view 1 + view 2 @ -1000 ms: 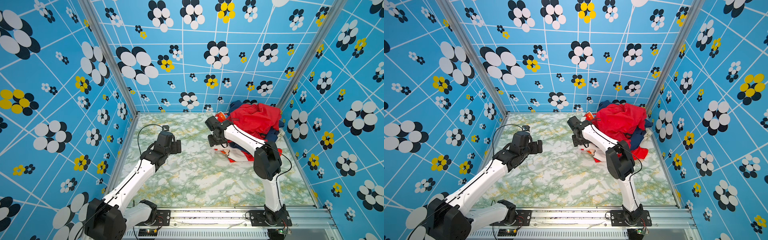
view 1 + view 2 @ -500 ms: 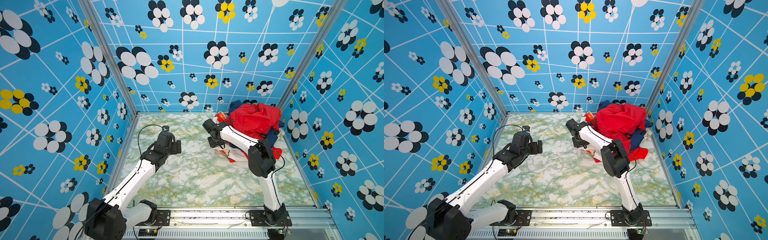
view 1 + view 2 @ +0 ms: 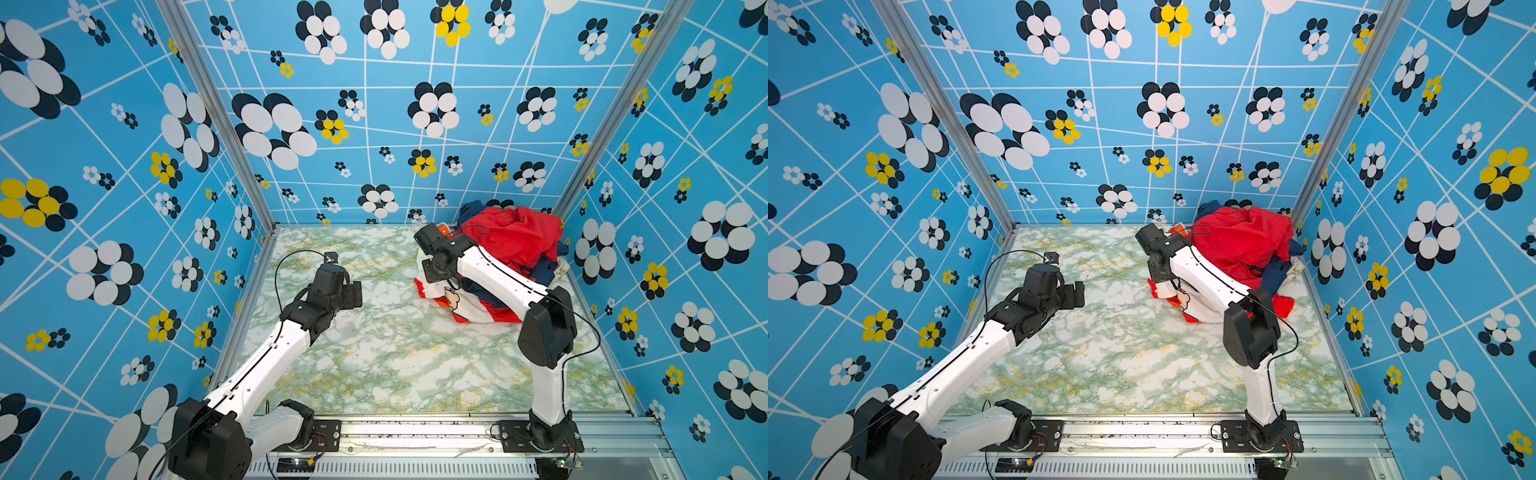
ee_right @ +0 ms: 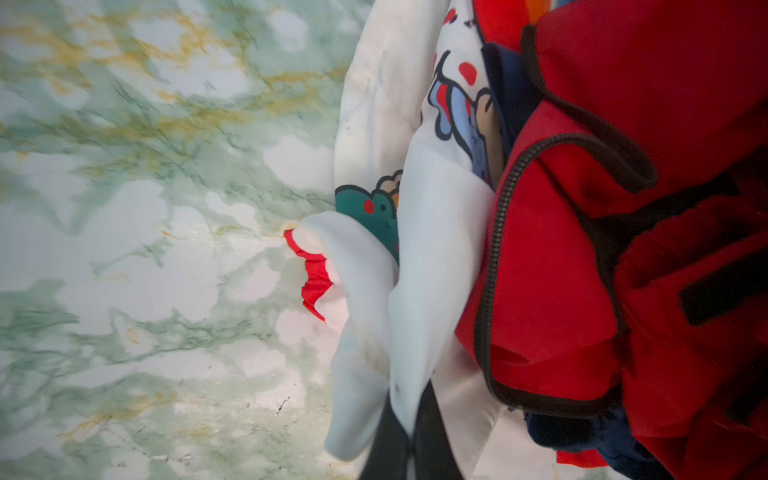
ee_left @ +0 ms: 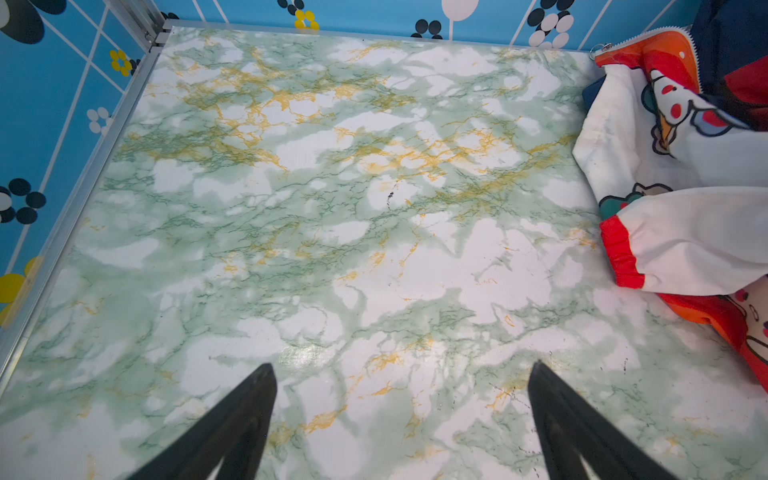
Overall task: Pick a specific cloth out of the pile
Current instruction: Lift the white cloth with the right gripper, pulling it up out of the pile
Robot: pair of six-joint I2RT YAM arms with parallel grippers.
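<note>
The cloth (image 4: 432, 232) is white with red cuffs and cartoon prints. It lies at the left foot of the pile (image 3: 515, 237), partly under the big red shiny garment (image 4: 623, 208), and shows in both top views (image 3: 1183, 300). My right gripper (image 4: 410, 432) is shut on a fold of the white cloth's sleeve. In a top view the right gripper's head (image 3: 434, 270) points down at the cloth's edge, its fingertips hidden. My left gripper (image 5: 401, 365) hangs open over bare tabletop to the left (image 3: 353, 293), empty, with the cloth (image 5: 685, 232) off to one side.
Navy blue garments (image 3: 544, 272) lie tucked under the red one in the far right corner. Blue flower-patterned walls (image 3: 124, 208) close in three sides. The marbled tabletop (image 3: 395, 353) stretches between the arms, with a metal rail (image 3: 415, 440) along the front.
My right gripper has closed on the white cloth's fold, and the right arm's elbow has swung slightly right and toward the front. The left arm has not moved.
</note>
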